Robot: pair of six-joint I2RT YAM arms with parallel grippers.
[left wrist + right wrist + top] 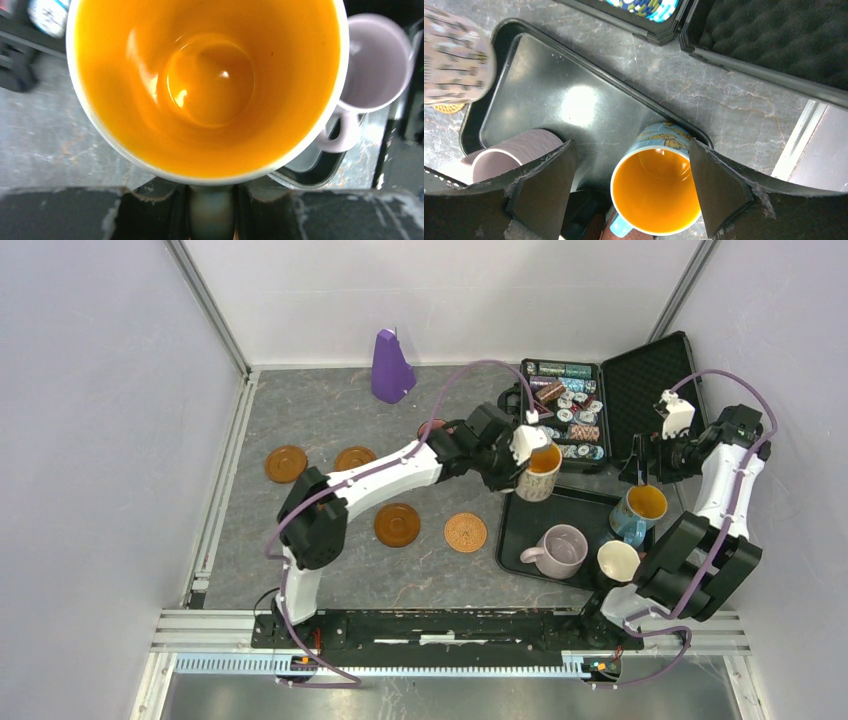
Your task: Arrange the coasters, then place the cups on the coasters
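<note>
Coasters [397,524] lie bare at left. The white mug [540,472] is clamped at its handle by the left gripper [527,448] above the tray [580,508] edge. With cup-placing in hand, a carry leftward onto a coaster is called for. The right gripper [631,192] is held open over the blue mug [655,189].

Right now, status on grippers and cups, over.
Left gripper shut on white mug, over tray corner. Right gripper open over blue mug. Visible coasters bare. Nothing between white mug and patterned coaster.
</note>
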